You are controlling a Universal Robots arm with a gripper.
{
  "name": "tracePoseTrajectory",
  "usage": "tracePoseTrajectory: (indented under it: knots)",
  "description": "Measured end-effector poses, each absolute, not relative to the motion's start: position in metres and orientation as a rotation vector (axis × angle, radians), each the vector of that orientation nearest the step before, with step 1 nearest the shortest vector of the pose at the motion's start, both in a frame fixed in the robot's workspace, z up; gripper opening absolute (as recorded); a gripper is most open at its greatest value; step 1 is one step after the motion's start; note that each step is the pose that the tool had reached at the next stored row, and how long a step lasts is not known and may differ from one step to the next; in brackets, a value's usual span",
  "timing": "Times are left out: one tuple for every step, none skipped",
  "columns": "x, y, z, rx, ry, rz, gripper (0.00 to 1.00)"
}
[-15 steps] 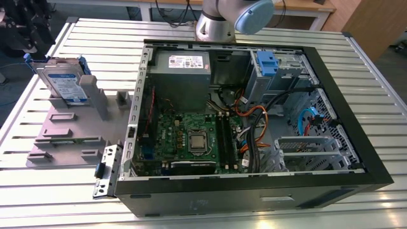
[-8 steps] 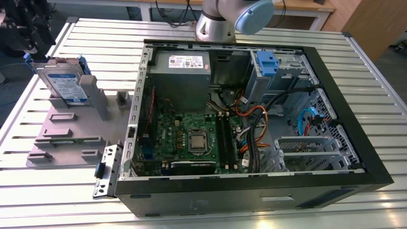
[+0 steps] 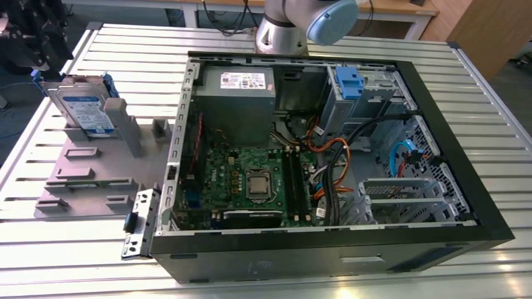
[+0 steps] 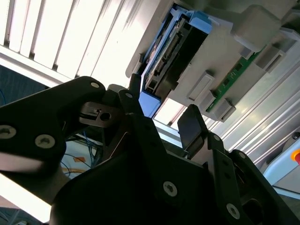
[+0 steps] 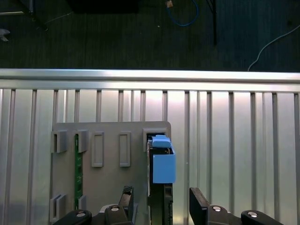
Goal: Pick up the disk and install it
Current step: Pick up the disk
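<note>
1. The flat silver rectangular disk [image 3: 83, 109] in its blue plastic frame stands upright in a grey slotted plastic holder [image 3: 83, 180], beside the open black computer case [image 3: 332, 249].
2. In the first wrist view, the black gripper [image 5: 161, 197] straddles the disk with its fingers apart, not clamped.
3. As I judge it, both pickup and installation remain.

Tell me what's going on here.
A robot arm's end effector is lined up with the disk, which stands on edge in a grey holder beside the open computer case. Its jaws are open, one to each side of the disk in the first wrist view, and nothing is gripped yet.
</note>
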State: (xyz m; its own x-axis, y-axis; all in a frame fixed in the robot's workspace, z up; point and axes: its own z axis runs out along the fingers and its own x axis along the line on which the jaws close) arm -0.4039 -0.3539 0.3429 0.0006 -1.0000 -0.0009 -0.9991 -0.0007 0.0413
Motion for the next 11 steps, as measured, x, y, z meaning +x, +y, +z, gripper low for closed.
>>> tracePoseTrajectory:
  knots:
    - [-0.4039,-0.3539,0.3427,2.202,-2.200,-0.047,0.59]
    - [-0.4040,-0.3539,0.3425,2.202,-2.200,-0.047,0.59]
    - [-0.4039,-0.3539,0.3423,2.202,-2.200,-0.047,0.59]
    - [-0.4039,-0.3539,0.3420,2.202,-2.200,-0.047,0.59]
    - [-0.4039,-0.3539,0.3418,2.202,-2.200,-0.047,0.59]
    - [-0.4039,-0.3539,0.3416,2.202,-2.200,-0.047,0.59]
    - [-0.4040,-0.3539,0.3413,2.202,-2.200,-0.047,0.59]
    - [-0.4039,-0.3539,0.3411,2.202,-2.200,-0.047,0.59]
    - [-0.4039,-0.3539,0.3409,2.202,-2.200,-0.047,0.59]
    - [-0.4039,-0.3539,0.3407,2.202,-2.200,-0.047,0.59]
    - [-0.4039,-0.3539,0.3405,2.202,-2.200,-0.047,0.59]
